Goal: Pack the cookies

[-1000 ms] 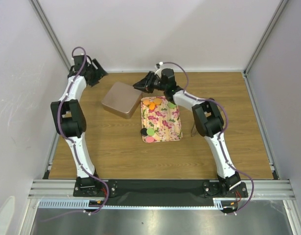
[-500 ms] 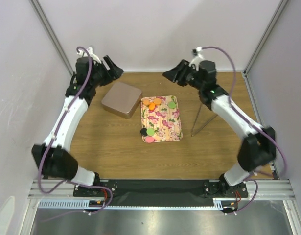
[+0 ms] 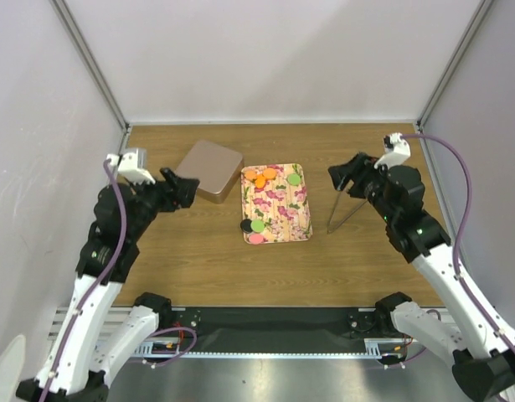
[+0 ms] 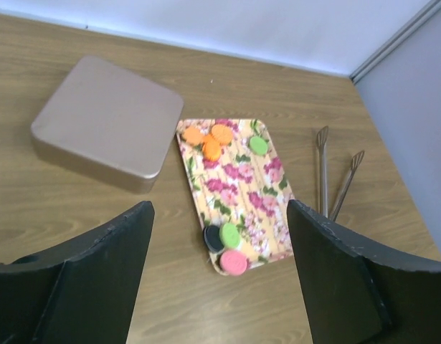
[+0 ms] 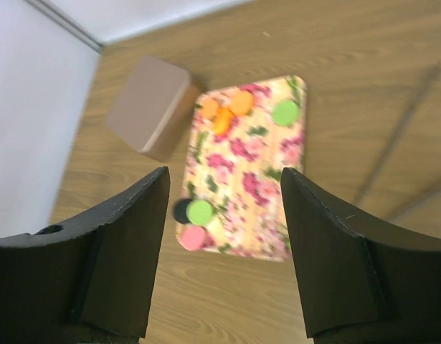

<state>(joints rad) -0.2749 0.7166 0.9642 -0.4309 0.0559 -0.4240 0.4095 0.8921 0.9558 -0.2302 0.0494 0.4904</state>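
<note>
The cookies lie on a floral tray at mid-table: three orange cookies and a green one at its far end, and a black, a green and a pink cookie at its near left corner. My left gripper hovers left of the tray, open and empty. To the right of the tray my right gripper is raised, also open and empty. Both wrist views look down on the tray between spread fingers.
A closed rose-gold square tin sits just left of the tray's far end. Metal tongs lie on the wood to the tray's right, under my right gripper. Grey walls and aluminium posts enclose the table.
Both arms have drawn back from the table's far end towards the near side and lifted. The right gripper left the tray's far end and its jaws spread wider.
</note>
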